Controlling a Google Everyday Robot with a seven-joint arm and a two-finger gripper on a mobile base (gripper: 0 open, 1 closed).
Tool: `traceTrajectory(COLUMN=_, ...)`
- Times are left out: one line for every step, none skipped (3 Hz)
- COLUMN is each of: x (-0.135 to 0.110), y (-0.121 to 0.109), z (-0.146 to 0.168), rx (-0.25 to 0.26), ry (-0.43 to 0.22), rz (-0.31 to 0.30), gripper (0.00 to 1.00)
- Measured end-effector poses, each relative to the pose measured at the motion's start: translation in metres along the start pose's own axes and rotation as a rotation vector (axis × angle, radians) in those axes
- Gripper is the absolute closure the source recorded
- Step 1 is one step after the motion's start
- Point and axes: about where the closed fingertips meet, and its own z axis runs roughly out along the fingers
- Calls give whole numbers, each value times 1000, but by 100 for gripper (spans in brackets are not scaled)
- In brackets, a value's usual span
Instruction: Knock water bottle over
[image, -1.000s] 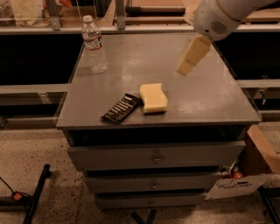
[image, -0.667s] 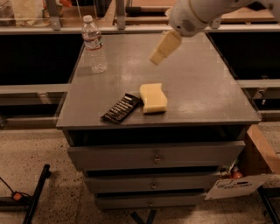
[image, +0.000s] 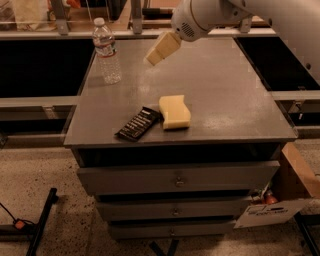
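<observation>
The water bottle (image: 106, 51) stands upright near the back left corner of the grey cabinet top (image: 230, 95). It is clear and ribbed, with a white cap and a white-and-red label band. My gripper (image: 161, 49) hangs above the back middle of the top, to the right of the bottle and apart from it. Its cream fingers point down and to the left, toward the bottle. It holds nothing that I can see.
A yellow sponge (image: 174, 112) and a black snack bar (image: 138, 124) lie near the front edge of the top. The cabinet has several drawers (image: 175, 177) below. A cardboard box (image: 295, 180) stands on the floor at the right. Rails run behind the cabinet.
My gripper has moved left across the back of the cabinet top, from the right side toward the water bottle. The bottle, sponge and snack bar have not moved.
</observation>
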Motion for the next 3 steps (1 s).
traceTrajectory(x=0, y=0, z=0, rx=0, ry=0, rz=0, gripper=0)
traceTrajectory(x=-1, y=2, z=2, rx=8, ry=-43, rz=37, gripper=0)
traceTrajectory(x=-19, y=-1, z=29, rx=-13, ry=-136, rz=50, gripper=0)
